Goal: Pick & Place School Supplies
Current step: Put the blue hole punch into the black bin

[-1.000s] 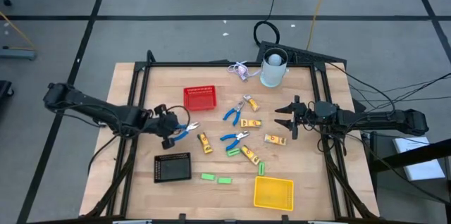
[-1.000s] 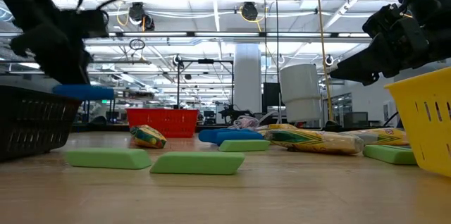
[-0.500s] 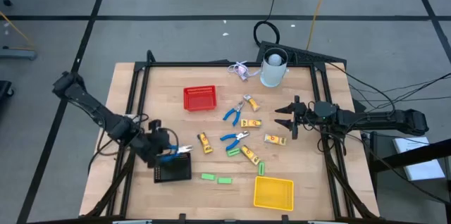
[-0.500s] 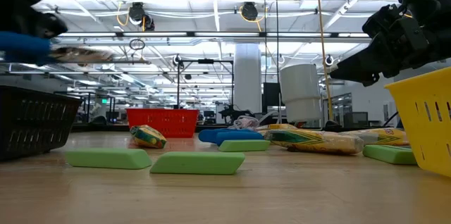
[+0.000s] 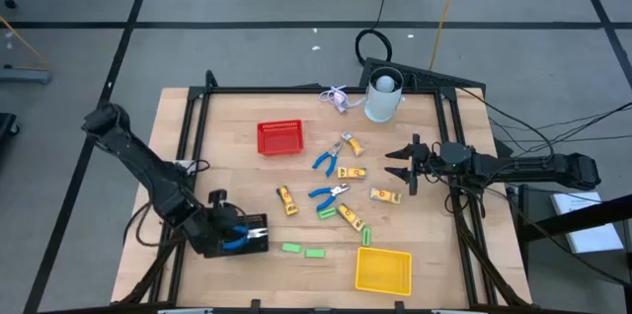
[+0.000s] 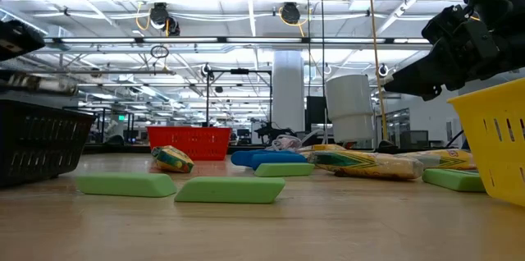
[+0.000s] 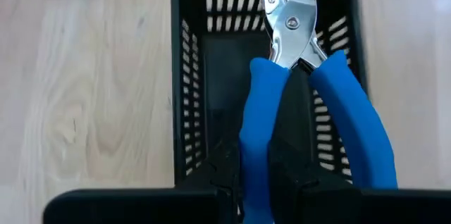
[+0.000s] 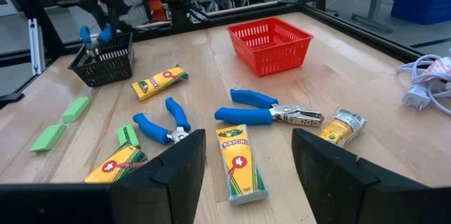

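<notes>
My left gripper (image 5: 240,238) is shut on a pair of blue-handled pliers (image 7: 292,76) over the black mesh basket (image 7: 190,111) near the table's near-left corner. In the low view the pliers' metal tip (image 6: 41,84) shows just above the basket's rim (image 6: 37,109). My right gripper (image 5: 400,168) is open and waits above the table's right side, empty (image 8: 246,175). Two more blue pliers (image 5: 324,160) (image 5: 326,194), yellow-orange crayon boxes (image 5: 286,199) (image 5: 385,196) and green bars (image 5: 291,248) (image 5: 315,253) lie flat on the table. My left gripper pinches one blue handle (image 7: 255,160) of the pliers between its two fingers (image 7: 225,175), near that handle's free end. The other handle (image 7: 352,132) is free. The pliers stick out ahead of the fingers, metal jaws (image 7: 285,5) farthest away, lifted clear above the black basket's opening.
A red basket (image 5: 278,137) stands toward the far left, a yellow basket (image 5: 383,270) at the near edge, and a white cup (image 5: 384,97) at the far edge beside a bundled cord (image 5: 336,100). More crayon boxes (image 5: 351,172) (image 5: 349,215) and green bars (image 5: 365,237) lie mid-table.
My left gripper, still shut on the blue pliers, has carried them from the table's left-middle toward the near edge and now holds them over the black basket.
</notes>
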Tool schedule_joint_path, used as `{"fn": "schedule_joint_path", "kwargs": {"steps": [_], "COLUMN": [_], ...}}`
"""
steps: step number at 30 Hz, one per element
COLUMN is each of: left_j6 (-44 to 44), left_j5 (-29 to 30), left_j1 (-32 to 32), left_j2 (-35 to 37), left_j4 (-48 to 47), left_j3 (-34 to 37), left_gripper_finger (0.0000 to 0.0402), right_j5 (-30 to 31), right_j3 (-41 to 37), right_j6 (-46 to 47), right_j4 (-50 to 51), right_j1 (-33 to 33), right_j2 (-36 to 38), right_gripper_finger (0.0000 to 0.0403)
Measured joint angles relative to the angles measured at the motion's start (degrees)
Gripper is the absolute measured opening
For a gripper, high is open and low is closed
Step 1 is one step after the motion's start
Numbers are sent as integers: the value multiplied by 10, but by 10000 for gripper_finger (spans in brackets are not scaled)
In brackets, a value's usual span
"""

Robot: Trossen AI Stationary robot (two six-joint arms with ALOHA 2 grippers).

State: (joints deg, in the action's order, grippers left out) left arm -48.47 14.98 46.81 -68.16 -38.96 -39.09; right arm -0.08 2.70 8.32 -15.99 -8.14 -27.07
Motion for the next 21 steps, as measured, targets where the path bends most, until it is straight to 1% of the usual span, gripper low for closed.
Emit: {"fn": "schedule_joint_path", "kwargs": {"steps": [7, 13, 15, 19, 21], "left_j6": [-17, -18, -14, 2, 1], "left_j5": [-6, -10, -10, -8, 3], "left_j1": [3, 3, 3, 3, 3], "left_j2": [-43, -50, -49, -49, -49], "left_j4": [15, 37, 52, 67, 67], "left_j3": [0, 0, 0, 0, 0], "left_gripper_finger": [40, 45, 75, 159, 199], "right_j5": [0, 0, -1, -1, -1], "right_j3": [0, 0, 0, 0, 0], "right_j6": [0, 0, 0, 0, 0], "right_j4": [0, 0, 0, 0, 0], "right_j1": [0, 0, 0, 0, 0], "right_j2": [0, 0, 0, 0, 0], "right_gripper_finger": [201, 201, 201, 201, 201]}}
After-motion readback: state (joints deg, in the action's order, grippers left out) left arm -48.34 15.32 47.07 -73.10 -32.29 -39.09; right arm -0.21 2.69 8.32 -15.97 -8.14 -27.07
